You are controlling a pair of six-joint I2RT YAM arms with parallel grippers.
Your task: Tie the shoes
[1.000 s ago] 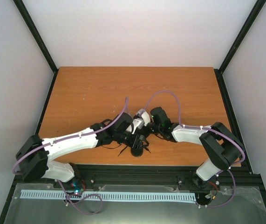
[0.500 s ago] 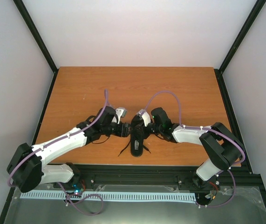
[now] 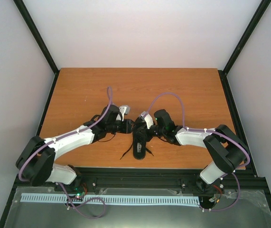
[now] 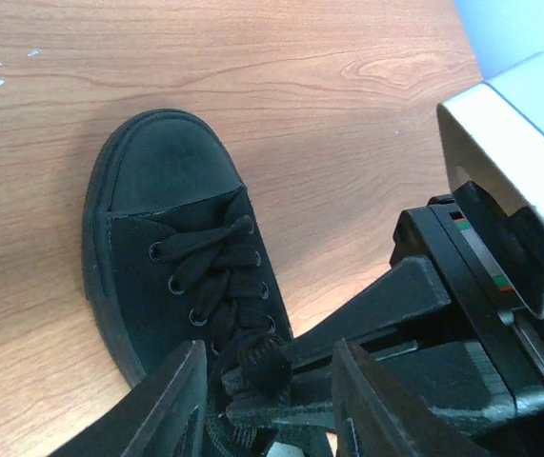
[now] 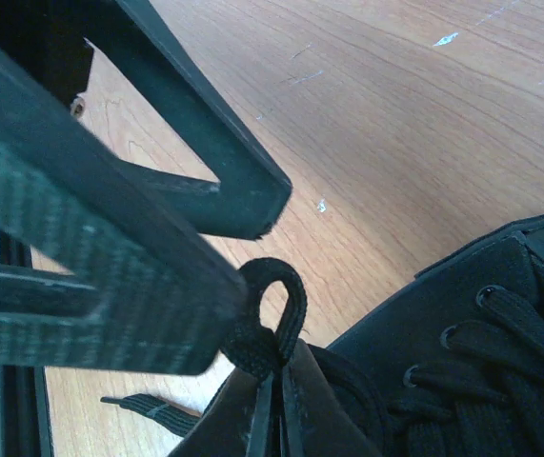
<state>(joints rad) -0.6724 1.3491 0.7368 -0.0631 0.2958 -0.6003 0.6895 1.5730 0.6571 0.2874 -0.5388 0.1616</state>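
Wrist views alone show right gripper point(image 5: 270, 379) pinching a lace loop point(image 5: 296, 303) of the shoe point(image 4: 162, 181), left gripper point(image 4: 270, 360) spread around it.

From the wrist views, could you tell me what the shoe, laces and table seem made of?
Shoe: matte black fabric, probably canvas, judging by its fuzzy weave. Laces: flat woven textile, ribbed surface. Table: wood or wood-look laminate, smooth, with visible grain; which one is unclear.

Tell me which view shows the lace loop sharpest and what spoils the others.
Right wrist: lace loop crisp against the lit table, left hand's fingers soft up close. Left wrist: loop black on black, hard to separate. Top external: even light, shoe too small.
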